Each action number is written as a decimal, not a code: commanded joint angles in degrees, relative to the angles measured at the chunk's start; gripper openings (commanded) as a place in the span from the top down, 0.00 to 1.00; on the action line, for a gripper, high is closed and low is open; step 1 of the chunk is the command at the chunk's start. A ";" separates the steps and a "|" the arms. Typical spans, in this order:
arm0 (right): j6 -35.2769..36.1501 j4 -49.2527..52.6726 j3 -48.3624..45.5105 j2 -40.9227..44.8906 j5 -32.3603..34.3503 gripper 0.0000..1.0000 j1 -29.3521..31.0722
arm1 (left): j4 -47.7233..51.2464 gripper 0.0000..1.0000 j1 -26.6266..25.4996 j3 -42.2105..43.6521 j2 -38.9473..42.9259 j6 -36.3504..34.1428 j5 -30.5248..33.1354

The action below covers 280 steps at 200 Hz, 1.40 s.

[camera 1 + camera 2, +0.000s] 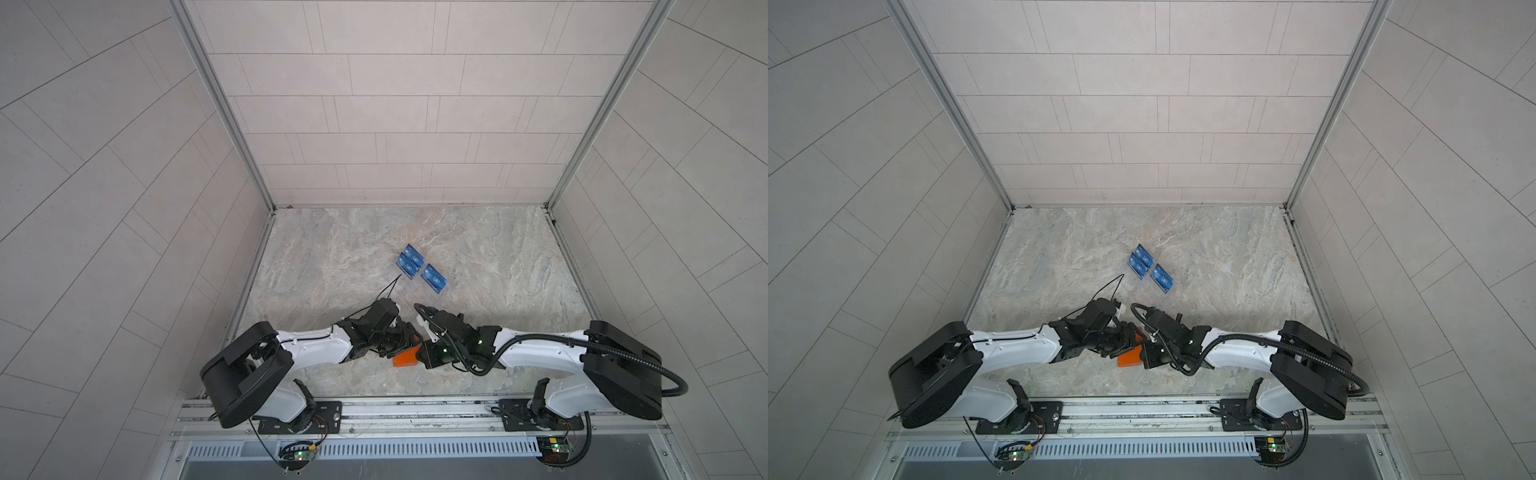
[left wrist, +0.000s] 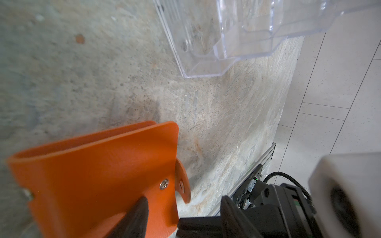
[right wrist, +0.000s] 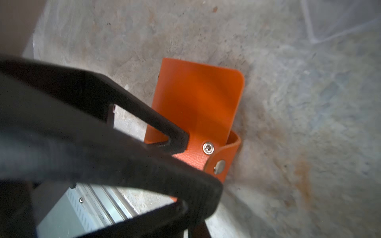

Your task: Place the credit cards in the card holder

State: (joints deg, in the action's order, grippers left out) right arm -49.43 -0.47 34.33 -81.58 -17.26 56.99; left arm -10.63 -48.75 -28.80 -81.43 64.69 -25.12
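Pinching the card holder [image 3: 198, 99] at its free edge just beside the snap stud, the right gripper [image 3: 185, 152] has its jaws almost together with orange cover between them. The holder sits near the marble table's [image 1: 498, 257] front edge, between both grippers in both top views [image 1: 405, 359] [image 1: 1128, 359]. Its covers are splayed partly apart, the snap tab and free edges toward the right arm and the folded spine away from it. The arms hide too much to give its long axis. One finger [image 2: 136, 214] of the left gripper [image 1: 409, 338] lies on the outer cover; I cannot tell how wide its jaws stand or whether they grip. Three blue VIP credit cards [image 1: 412, 262] stand in a clear acrylic rack [image 2: 206, 51] farther back, apart from the holder. Bare marble lies open on either side, and the front rail [image 1: 415, 409] is close in front.
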 commanded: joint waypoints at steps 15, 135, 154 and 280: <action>0.54 -0.85 3.74 -4.36 2.41 0.89 0.31 | 2.97 0.40 0.32 1.02 0.13 -1.20 -0.23; -1.59 5.66 4.04 -5.63 1.40 0.93 1.89 | 24.20 0.42 6.21 -2.14 15.16 -9.11 8.41; -1.96 6.10 4.17 -5.31 0.96 0.93 1.89 | 29.37 0.48 6.21 -4.05 13.78 -11.72 10.23; -2.82 12.51 7.97 -3.67 0.91 0.91 1.59 | 32.01 0.72 -0.69 -8.73 1.75 -15.95 13.90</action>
State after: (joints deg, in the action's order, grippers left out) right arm -51.72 5.10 40.18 -87.64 -18.11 58.46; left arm 19.33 -49.17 -37.69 -79.13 49.65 -14.04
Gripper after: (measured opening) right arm 0.086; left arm 0.354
